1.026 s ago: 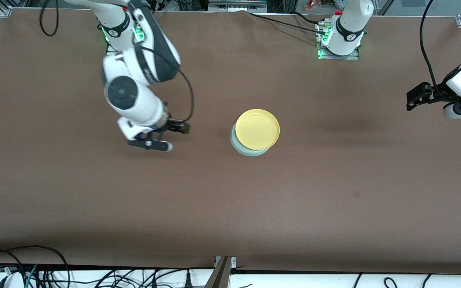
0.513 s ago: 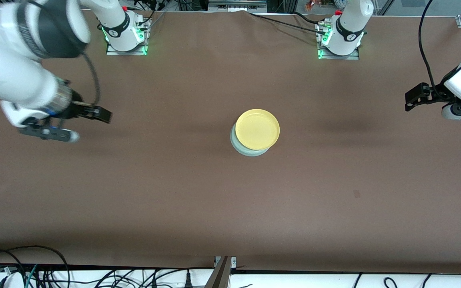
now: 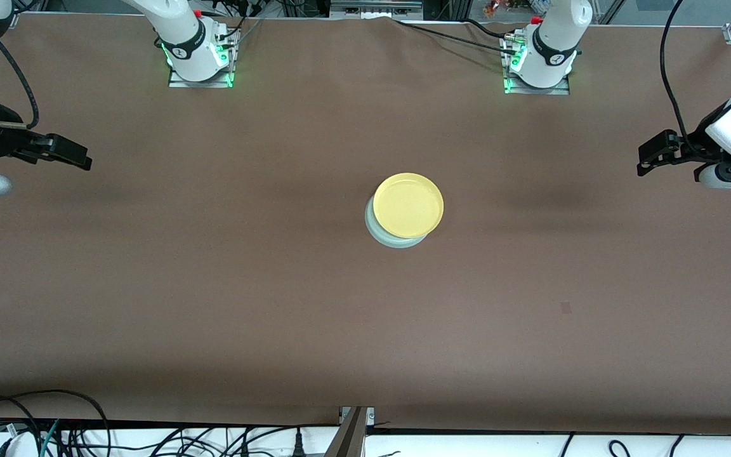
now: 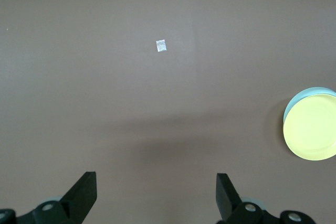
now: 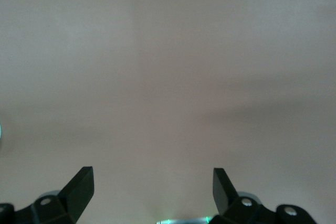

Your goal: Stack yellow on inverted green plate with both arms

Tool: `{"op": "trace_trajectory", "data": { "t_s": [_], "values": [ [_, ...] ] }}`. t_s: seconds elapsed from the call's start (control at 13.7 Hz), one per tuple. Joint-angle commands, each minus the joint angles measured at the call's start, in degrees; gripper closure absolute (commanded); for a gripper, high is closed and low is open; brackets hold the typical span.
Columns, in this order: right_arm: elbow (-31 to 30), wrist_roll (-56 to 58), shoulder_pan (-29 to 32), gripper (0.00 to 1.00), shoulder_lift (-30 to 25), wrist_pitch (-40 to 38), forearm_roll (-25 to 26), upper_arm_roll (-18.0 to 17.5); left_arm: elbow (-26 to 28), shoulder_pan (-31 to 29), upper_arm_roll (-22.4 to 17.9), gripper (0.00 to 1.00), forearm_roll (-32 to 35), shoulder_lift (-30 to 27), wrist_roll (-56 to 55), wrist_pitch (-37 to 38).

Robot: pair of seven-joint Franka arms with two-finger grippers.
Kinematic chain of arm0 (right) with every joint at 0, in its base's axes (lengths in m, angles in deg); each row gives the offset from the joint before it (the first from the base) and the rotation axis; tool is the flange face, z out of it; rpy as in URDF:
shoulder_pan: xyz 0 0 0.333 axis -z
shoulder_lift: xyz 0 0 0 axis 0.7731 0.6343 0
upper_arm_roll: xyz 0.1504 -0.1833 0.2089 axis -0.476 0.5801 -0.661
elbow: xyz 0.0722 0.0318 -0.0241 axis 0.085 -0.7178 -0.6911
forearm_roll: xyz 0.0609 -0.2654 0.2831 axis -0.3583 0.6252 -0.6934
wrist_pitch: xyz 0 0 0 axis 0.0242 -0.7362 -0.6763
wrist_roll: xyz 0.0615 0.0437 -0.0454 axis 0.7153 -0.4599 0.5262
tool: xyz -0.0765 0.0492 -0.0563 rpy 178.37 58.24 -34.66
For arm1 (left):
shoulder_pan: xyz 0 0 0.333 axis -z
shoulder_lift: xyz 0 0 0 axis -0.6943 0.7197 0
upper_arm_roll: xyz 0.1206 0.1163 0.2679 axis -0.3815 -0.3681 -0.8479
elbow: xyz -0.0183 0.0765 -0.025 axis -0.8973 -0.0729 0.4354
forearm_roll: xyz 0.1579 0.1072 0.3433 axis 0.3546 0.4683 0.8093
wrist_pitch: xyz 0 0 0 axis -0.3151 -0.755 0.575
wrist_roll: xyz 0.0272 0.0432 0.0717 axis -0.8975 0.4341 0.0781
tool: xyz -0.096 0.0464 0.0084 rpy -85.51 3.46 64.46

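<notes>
The yellow plate (image 3: 408,204) rests right way up on the pale green plate (image 3: 375,232) near the middle of the brown table, and only a crescent of green shows under it. In the left wrist view, the yellow plate (image 4: 312,129) and a thin strip of the green plate's rim (image 4: 295,102) sit at the picture's edge. My right gripper (image 3: 81,158) hangs open and empty over the right arm's end of the table. Over the left arm's end, my left gripper (image 3: 645,162) is open and empty too. Both are well away from the plates. Each wrist view shows spread fingers, left gripper (image 4: 156,188) and right gripper (image 5: 153,183), over bare table.
The two arm bases (image 3: 197,56) (image 3: 540,62) stand at the table edge farthest from the front camera. A small pale speck (image 4: 161,45) lies on the table (image 3: 276,298). Cables (image 3: 54,425) run along the nearest edge.
The right arm has swung away from beside the plates out to its own end of the table. The left arm has barely moved. The plates have stayed put.
</notes>
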Motion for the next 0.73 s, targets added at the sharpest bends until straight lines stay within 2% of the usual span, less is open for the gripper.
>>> {"op": "trace_trajectory", "data": {
  "t_s": [0.0,0.07,0.22,0.66],
  "values": [
    [-9.7,1.7,8.6,0.00,-5.8,8.1,1.1,-6.2,-1.3,-0.3,-0.1,0.00,-1.4,0.4,0.3,0.5],
    [-9.8,3.3,9.7,0.00,-5.9,8.4,1.1,-6.5,-1.3,-0.3,-0.1,0.00,-1.3,0.4,0.3,0.5],
    [-9.8,5.5,12.8,0.00,-5.8,8.2,1.0,-9.5,-1.4,-0.3,-0.1,0.00,-1.0,0.5,0.3,0.4],
    [-9.8,5.4,13.5,0.00,-5.8,8.0,0.7,-9.7,-1.3,-0.2,-0.1,0.00,-0.9,0.5,0.3,0.5]
  ]
}}
